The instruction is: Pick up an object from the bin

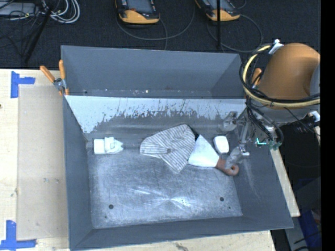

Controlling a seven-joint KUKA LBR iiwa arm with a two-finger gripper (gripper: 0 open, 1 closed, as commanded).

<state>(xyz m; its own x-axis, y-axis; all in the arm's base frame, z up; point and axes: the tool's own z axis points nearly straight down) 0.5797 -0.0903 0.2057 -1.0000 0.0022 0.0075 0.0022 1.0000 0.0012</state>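
Note:
My gripper [237, 153] hangs low at the right side of the bin, under the arm's orange dome. Its tip sits just above a small brown ring-shaped piece [229, 167] lying on the bin floor by the right wall. I cannot tell whether it touches that piece. A small white rounded block [221, 144] lies just left of the gripper. Beside it is a white folded sheet [202, 154], partly tucked under a grey striped cloth [170, 145].
A white plastic piece [107, 146] lies alone near the left wall. The front half of the bin floor is bare metal. The sloping right wall is close behind the gripper.

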